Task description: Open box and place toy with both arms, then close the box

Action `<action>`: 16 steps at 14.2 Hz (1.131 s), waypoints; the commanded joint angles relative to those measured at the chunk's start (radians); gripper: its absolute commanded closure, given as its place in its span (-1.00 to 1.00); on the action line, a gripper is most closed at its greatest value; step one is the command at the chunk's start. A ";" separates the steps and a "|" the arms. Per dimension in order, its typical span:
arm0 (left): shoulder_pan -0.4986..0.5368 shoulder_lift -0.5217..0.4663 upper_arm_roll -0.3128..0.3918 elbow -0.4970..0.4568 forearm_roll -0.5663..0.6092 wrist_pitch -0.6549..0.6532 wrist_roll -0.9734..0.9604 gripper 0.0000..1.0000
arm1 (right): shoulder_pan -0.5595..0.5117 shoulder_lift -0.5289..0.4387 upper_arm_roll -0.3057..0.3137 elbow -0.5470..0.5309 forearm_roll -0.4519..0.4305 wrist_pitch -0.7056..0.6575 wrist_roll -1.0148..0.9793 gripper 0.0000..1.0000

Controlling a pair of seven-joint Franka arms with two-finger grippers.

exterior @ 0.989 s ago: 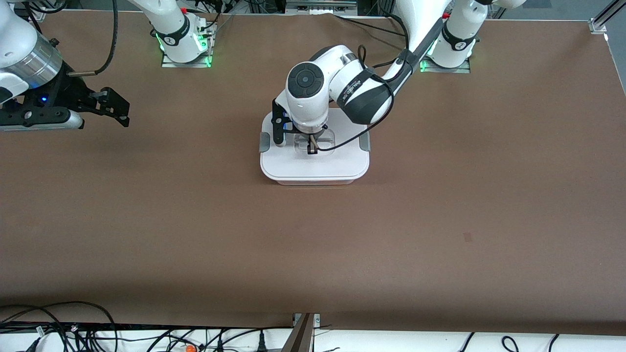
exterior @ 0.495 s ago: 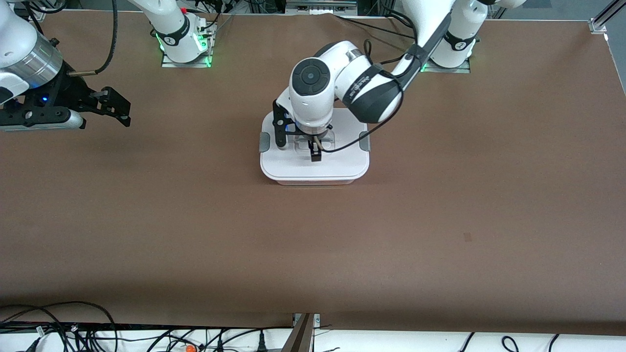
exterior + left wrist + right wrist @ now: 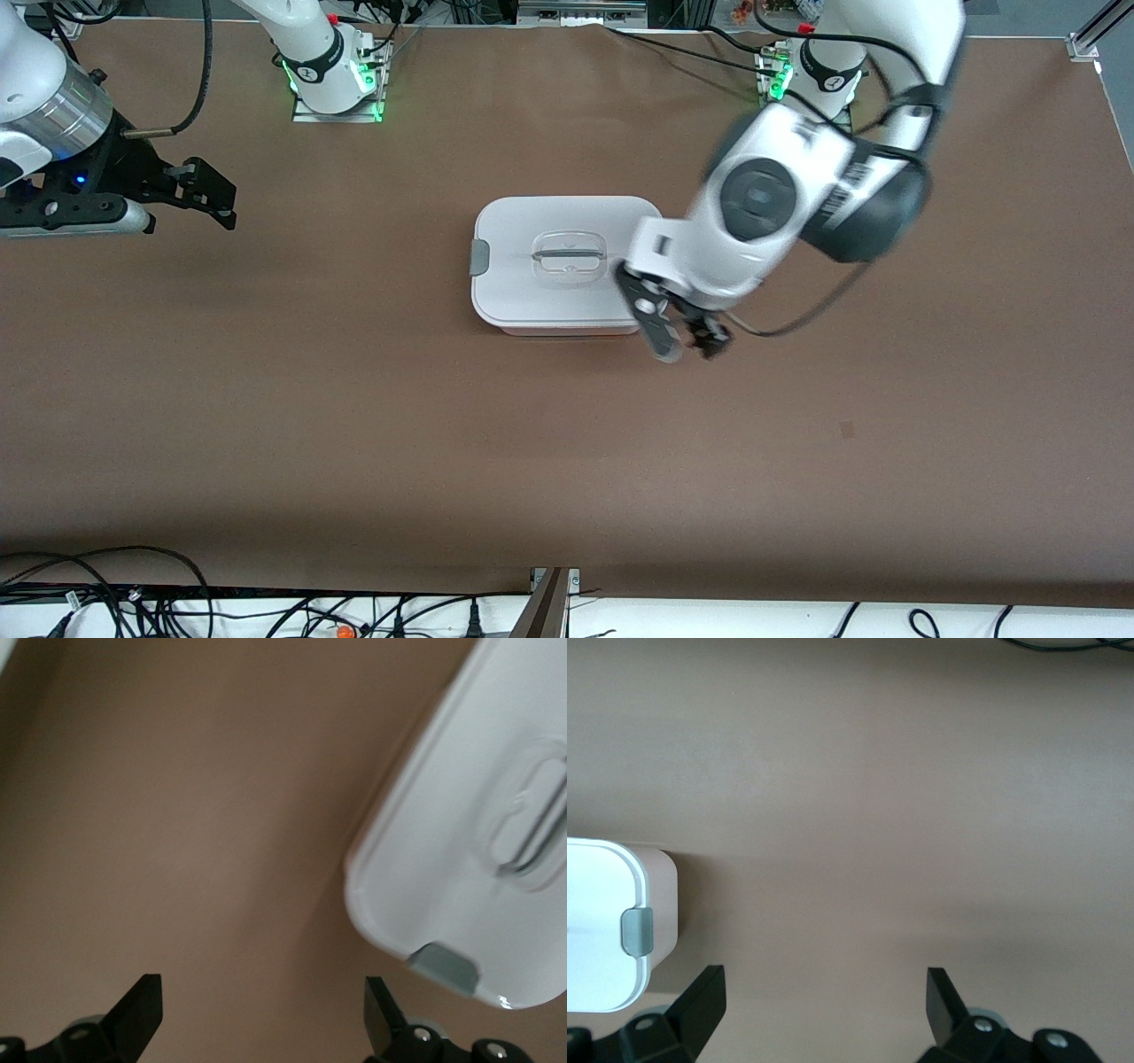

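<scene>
- Fingers on left gripper (image 3: 684, 341) spread wide, holding nothing; it hangs over bare table (image 3: 354, 399), just off the box (image 3: 567, 264) corner at the left arm's end.
- Left wrist view: both fingertips (image 3: 142, 1010) apart over brown table, box lid edge and one grey clip (image 3: 443, 964) in sight.
- Right gripper (image 3: 208, 197) also spread, empty, parked over the right arm's end of the table; that arm waits.
- Box sits mid-table, white lid (image 3: 567, 226) on, handle (image 3: 569, 255) free.
- Toy not visible.
</scene>
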 commanded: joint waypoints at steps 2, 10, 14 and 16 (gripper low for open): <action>0.159 -0.019 -0.013 0.102 0.017 -0.079 -0.014 -1.00 | 0.001 0.001 -0.001 0.013 0.014 -0.002 0.013 -1.00; 0.232 -0.163 0.175 0.086 0.017 -0.087 -0.021 -1.00 | 0.001 0.001 0.000 0.013 0.016 -0.002 0.015 -1.00; 0.278 -0.328 0.197 -0.112 0.009 -0.140 -0.274 -1.00 | 0.001 0.001 -0.001 0.013 0.016 -0.002 0.015 -1.00; 0.287 -0.380 0.197 -0.186 -0.009 -0.187 -0.430 -1.00 | 0.001 0.001 -0.001 0.013 0.016 -0.002 0.015 -1.00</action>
